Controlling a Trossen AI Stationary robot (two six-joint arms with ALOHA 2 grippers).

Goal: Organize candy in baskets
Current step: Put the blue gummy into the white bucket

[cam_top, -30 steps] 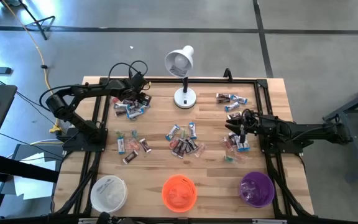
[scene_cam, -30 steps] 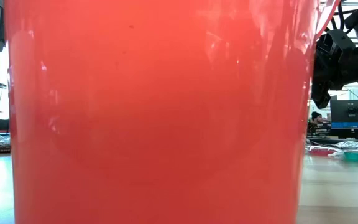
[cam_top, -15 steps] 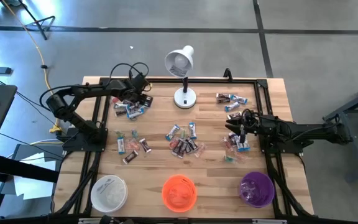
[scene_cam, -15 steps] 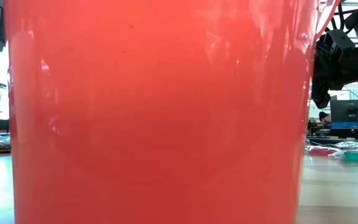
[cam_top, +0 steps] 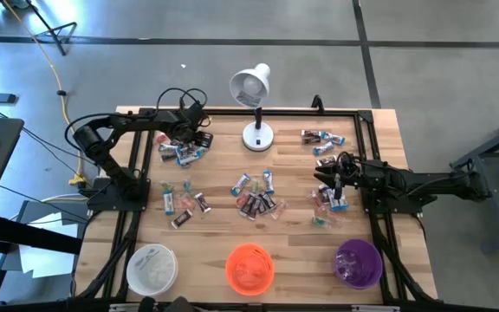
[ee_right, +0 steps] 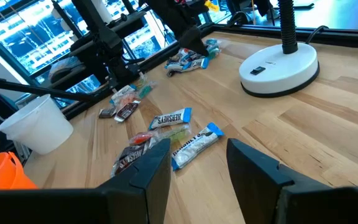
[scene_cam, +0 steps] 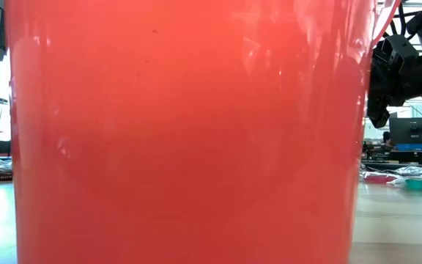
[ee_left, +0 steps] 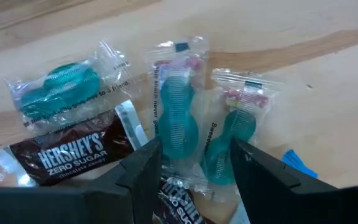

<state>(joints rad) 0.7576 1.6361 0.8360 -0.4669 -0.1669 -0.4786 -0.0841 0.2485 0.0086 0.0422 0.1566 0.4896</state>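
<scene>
The left gripper (cam_top: 183,139) hangs low over the candy cluster (cam_top: 183,152) at the table's far left, its fingers (ee_left: 143,171) spread apart with nothing pinched; the left wrist view shows a teal ring-shaped candy in a clear wrapper (ee_left: 174,124) lying right in the gap between them, a second one (ee_left: 232,140) just beside it, a third (ee_left: 64,84) farther off, and a Hershey's Zero Sugar bar (ee_left: 73,155) next to the left finger. The right gripper (cam_top: 334,179) sits over the table's right side, fingers parted and empty, just above a small clump of candies (cam_top: 329,199); another group (cam_top: 320,139) lies beyond it. Its wrist camera looks across the wood toward the central heap (ee_right: 166,134), the white lamp base (ee_right: 278,65) and the white basket (ee_right: 35,124). Only the overhead view shows all three baskets in a row along the near edge: white, orange (cam_top: 249,267) and purple (cam_top: 357,263). The low view is almost filled by the orange basket's wall (scene_cam: 189,132), with a dark arm at the right.
</scene>
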